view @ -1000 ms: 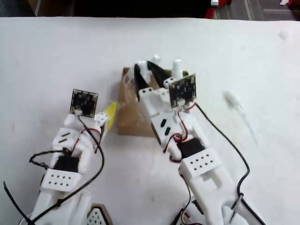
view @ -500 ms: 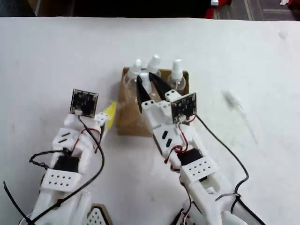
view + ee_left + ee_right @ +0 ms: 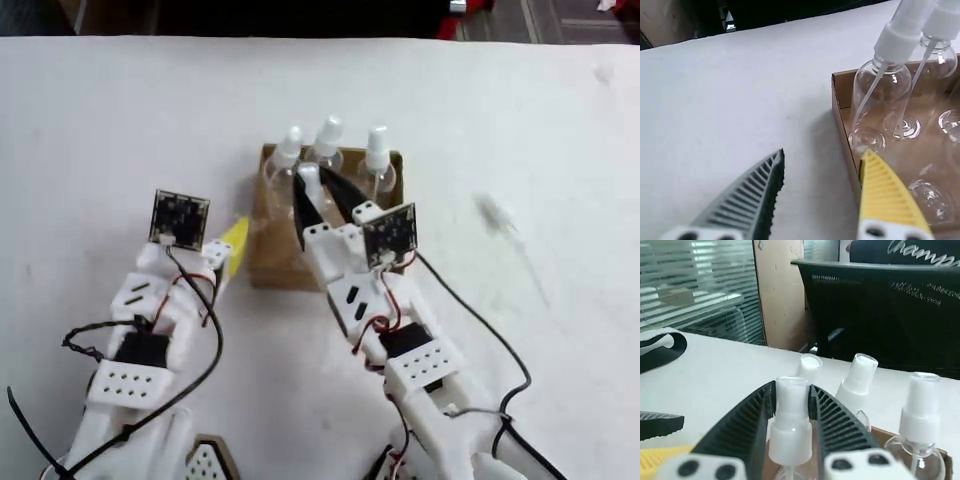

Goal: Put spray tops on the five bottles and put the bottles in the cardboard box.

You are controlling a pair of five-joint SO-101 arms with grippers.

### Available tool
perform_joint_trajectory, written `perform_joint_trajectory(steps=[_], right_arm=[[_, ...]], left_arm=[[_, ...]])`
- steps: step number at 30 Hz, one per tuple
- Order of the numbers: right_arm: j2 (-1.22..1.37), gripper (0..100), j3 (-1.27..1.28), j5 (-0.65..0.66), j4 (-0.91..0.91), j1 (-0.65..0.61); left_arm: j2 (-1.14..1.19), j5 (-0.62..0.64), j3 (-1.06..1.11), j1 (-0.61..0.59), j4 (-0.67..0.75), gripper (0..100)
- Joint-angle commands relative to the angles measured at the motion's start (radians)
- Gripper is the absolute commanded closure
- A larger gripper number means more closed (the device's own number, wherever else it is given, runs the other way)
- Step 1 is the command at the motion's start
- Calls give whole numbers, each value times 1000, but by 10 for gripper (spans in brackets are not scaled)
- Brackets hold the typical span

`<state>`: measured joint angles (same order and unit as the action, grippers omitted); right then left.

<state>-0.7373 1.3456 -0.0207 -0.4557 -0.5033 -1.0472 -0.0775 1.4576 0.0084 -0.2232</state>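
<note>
Two right gripper (image 3: 791, 386) fingers (image 3: 740, 430) clamp a spray top (image 3: 790, 415) at the cardboard box (image 3: 840, 107); left gripper (image 3: 823, 151) gapes beside it.

Left arm: recorded extended forward, low over the worktop (image 3: 100, 120). Left end effector (image 3: 822, 152): grey and yellow fingers (image 3: 885, 195) were found spread well apart. Right arm: recorded stretched forward alongside, with its wrist camera board carried uppermost. Right end effector (image 3: 791, 390): black fingers (image 3: 740, 430) were found clamped on either side of a spray top (image 3: 790, 415).
</note>
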Motion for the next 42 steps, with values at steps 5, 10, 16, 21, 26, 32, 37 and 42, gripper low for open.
perform_joint_trajectory(steps=[5, 10, 16, 21, 26, 32, 37, 42], right_arm=[[-2, 984, 11, -15, -22, 7], [-2, 984, 12, -15, -19, 10], [-1, 983, 12, -11, -16, 5], [-1, 983, 12, -9, -15, 5], [-1, 974, 12, -9, -15, 5], [-10, 868, 8, -9, 65, 4], [-12, 875, 6, -12, 71, 4], [-12, 875, 6, -15, 71, 4]], left_arm=[[-25, -12, -9, 2, 23, 767], [-25, -12, -9, 2, 23, 767], [-25, -12, -9, 2, 23, 767], [-25, -12, -9, 2, 23, 767], [-25, -12, -9, 2, 23, 767], [-25, -12, -9, 2, 23, 767], [-25, -12, -9, 2, 23, 767], [-25, -12, -9, 2, 23, 767]])
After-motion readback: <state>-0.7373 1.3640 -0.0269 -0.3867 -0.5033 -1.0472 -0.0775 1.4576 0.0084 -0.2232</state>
